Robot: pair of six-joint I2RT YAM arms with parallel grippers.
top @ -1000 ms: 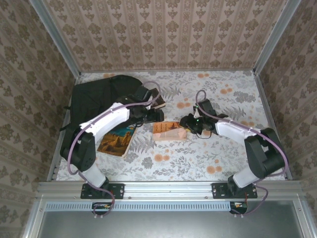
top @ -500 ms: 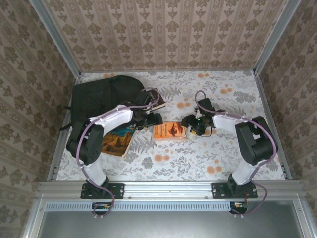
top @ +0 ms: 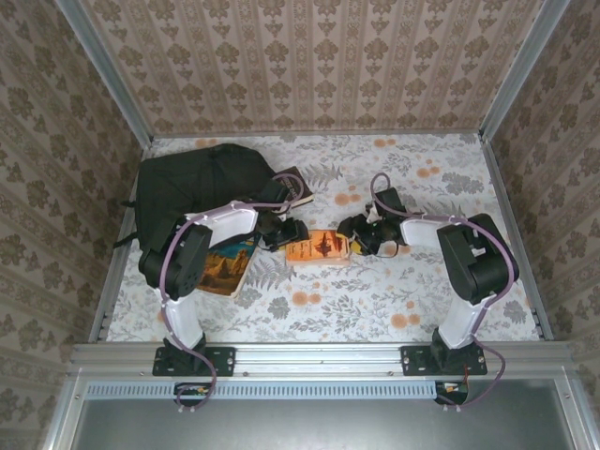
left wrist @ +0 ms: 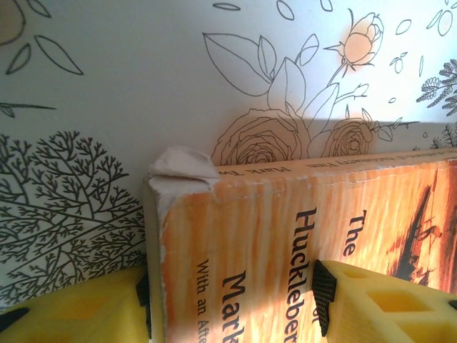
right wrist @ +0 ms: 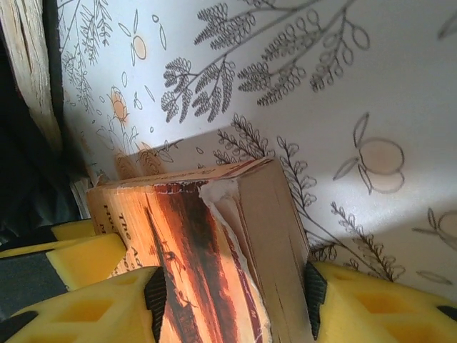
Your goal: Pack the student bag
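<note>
– Reading this as the pick-up step: both arms meet at the orange paperback (top: 319,247) in the middle of the counter (top: 375,309), one at each end. The student bag (top: 202,183) lies at the upper left, apart from it.
– And the grip?
– The left fingers (left wrist: 385,304) straddle one corner of the paperback. The right fingers (right wrist: 93,307) bracket the other end, pads seemingly against cover and pages. Whether either pair truly clamps, I cannot tell.
– Next?
– I'd judge the left fingers open again and the paperback is shifted and tilted near the middle, before any carry up-left to the bag's mouth.
– Where is that?
– Hard to make out, since the black folds hide any opening. A second book (top: 225,267) lies partly under the left arm, and the paperback's title is cut off.
</note>
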